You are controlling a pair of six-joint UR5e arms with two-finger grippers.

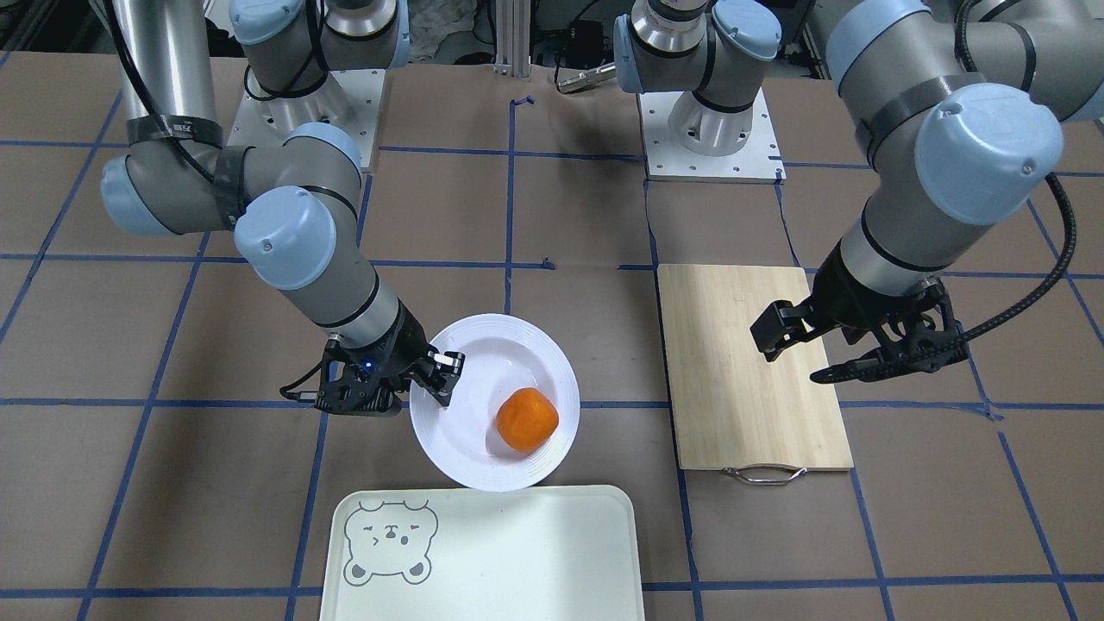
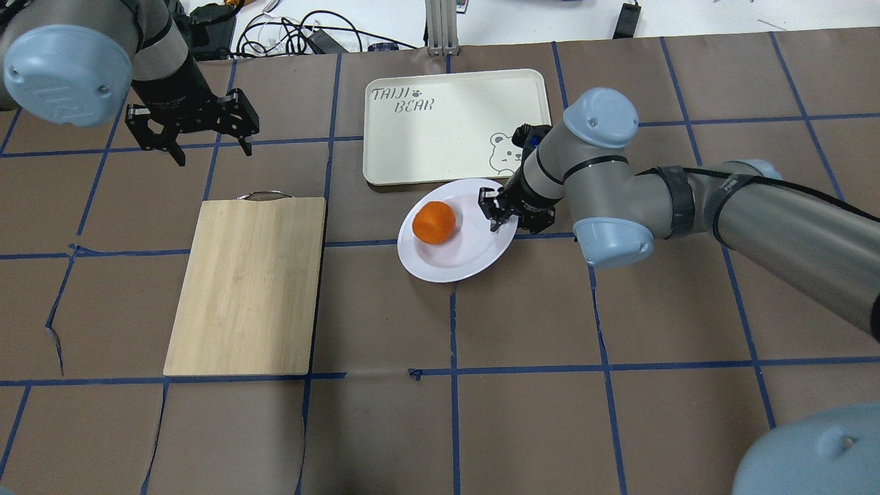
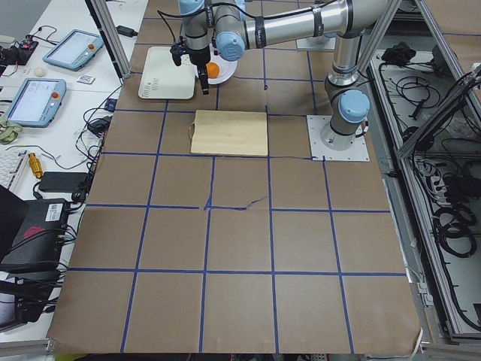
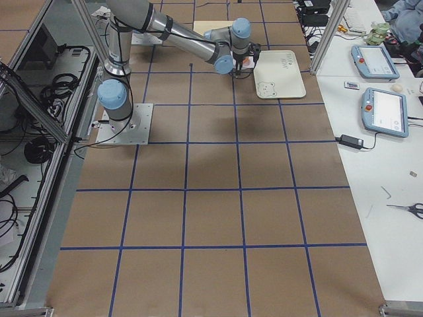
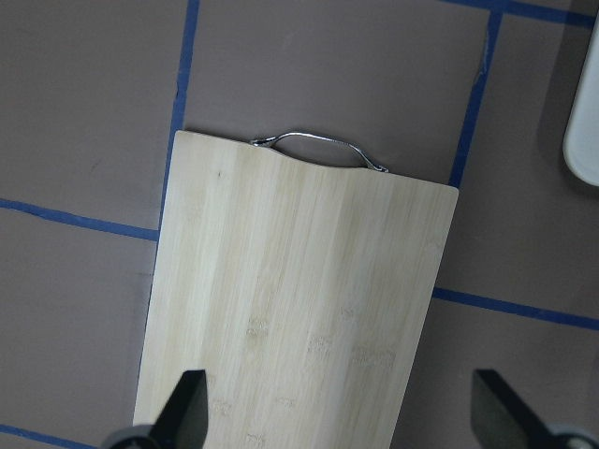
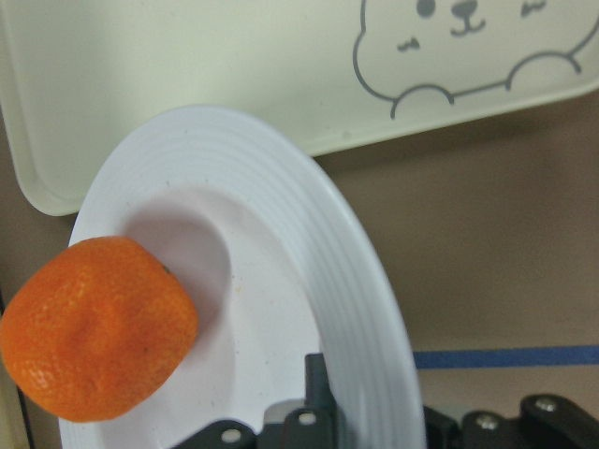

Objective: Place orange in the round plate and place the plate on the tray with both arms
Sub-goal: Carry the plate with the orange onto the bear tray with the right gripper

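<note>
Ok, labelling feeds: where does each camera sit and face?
Left: table's left end; left arm near.
Right: table's right end; right arm near.
Front: opposite robot, downward; both arms.
Overhead: behind robot, downward; both arms.
Left wrist: over light wooden board; left end effector.
Right wrist: over round white plate; right end effector.
Overhead, right wrist share round orange fruit.

The brown bench [image 2: 412, 426], gridded with blue tape [image 2: 454, 330], carries a wooden cutting board [image 2: 247, 289] and a pale tray [image 2: 454, 124]. The round plate [image 2: 454, 271] just beside the tray may be slightly lifted.
</note>
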